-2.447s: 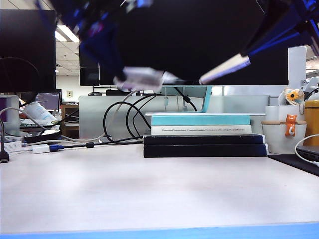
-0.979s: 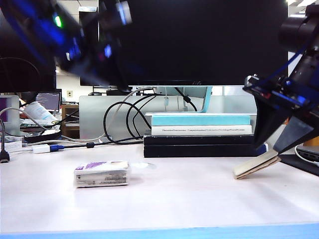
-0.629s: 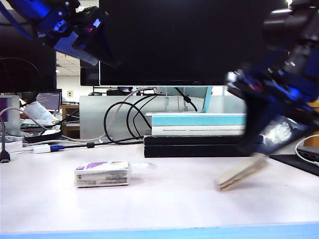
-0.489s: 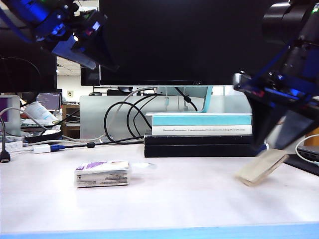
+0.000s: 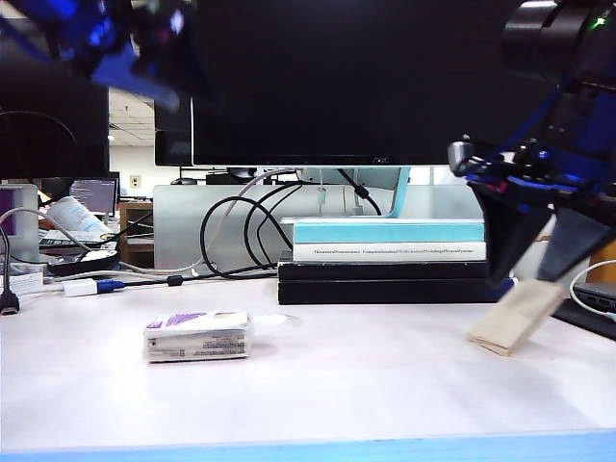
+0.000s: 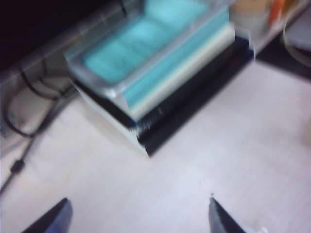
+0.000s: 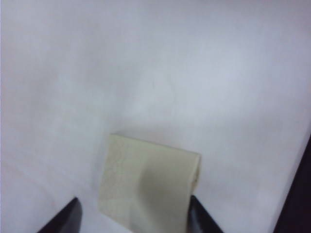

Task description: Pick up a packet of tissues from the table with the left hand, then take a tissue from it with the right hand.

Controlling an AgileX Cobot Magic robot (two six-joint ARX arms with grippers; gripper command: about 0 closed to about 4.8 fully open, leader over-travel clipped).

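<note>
The soft plastic packet of tissues (image 5: 196, 336), whitish with a purple label, lies flat on the pale bench (image 5: 318, 395) at lower left. The left hand (image 6: 138, 216) hovers upper left, fingers spread, empty. At right, the right hand (image 5: 537, 274) is open, with the tilted, folded beige tissue (image 5: 515, 318) clinging to one finger, its corner touching the bench.

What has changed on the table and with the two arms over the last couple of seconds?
The packet of tissues, earlier held up in the air by the left gripper, now lies on the table; that gripper let go and rose to the upper left, jaws wide. The right gripper brought the tissue down at the right, its lower corner at the tabletop. The stacked books and cables stayed put.
</note>
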